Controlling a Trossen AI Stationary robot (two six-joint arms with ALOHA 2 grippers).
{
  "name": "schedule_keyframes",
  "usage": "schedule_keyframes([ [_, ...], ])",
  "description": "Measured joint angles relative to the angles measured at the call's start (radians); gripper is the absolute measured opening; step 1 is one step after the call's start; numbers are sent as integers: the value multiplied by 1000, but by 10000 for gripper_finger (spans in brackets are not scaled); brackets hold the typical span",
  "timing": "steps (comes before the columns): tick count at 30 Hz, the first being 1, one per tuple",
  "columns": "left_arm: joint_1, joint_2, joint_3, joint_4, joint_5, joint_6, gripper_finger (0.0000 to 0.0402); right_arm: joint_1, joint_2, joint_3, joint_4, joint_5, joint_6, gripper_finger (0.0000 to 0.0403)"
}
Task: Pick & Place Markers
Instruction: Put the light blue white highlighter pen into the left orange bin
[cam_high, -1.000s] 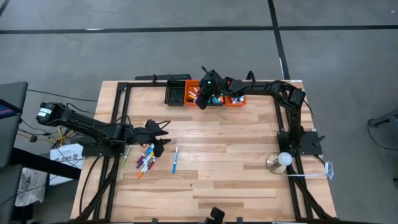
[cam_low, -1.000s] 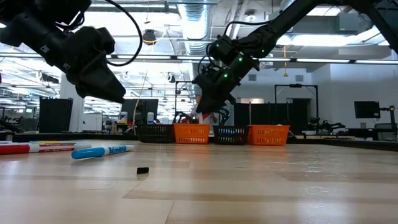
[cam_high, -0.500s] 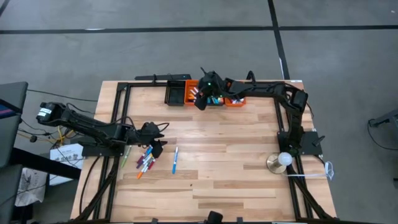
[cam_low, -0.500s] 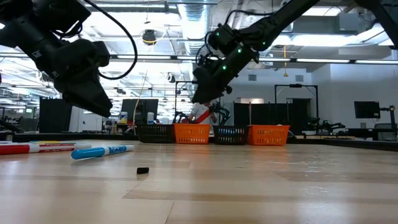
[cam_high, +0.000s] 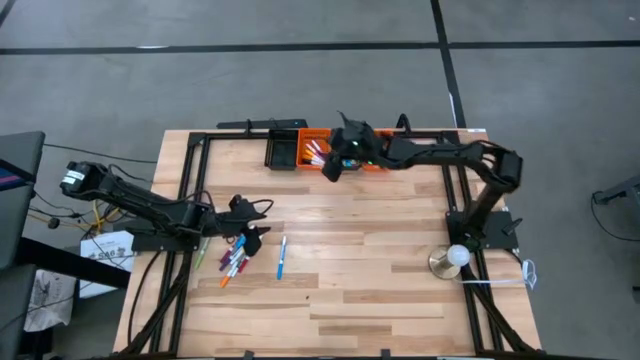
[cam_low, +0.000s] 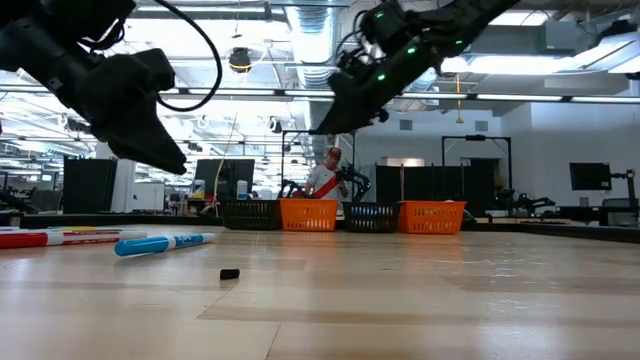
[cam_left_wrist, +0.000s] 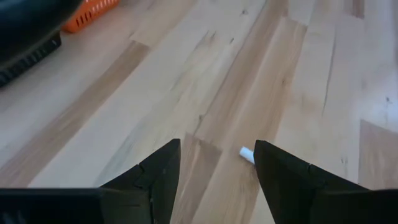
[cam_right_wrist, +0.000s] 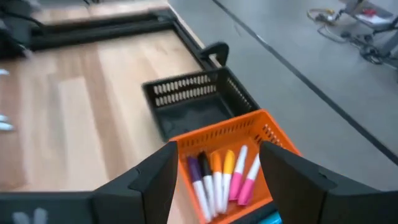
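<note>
While sorting is only partly done, judging by the spread: leaving a cluster of loose markers (cam_high: 234, 259) and a blue marker (cam_high: 282, 256) lying on the table (cam_high: 380, 290) at the left, with several more already lying in the orange bin (cam_right_wrist: 231, 163) at the far edge beside a black bin (cam_right_wrist: 198, 106). Hovering low over the cluster with the left end effector (cam_high: 252, 222), fingers spread and empty. Reaching level above the orange bin with the right end effector (cam_high: 335, 165), fingers wide, holding nothing.

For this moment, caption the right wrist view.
Open right gripper above the orange bin holding six markers, black bin beyond.
</note>
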Motion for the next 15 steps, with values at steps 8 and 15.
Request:
schedule_keyframes([
  [8, 32, 133, 120, -73, -3, -27, 199, 130, -216, -298, 227, -10, 19, 219],
  [15, 113, 324, 275, -365, 37, -215, 199, 318, -292, -410, 355, -10, 20, 219],
])
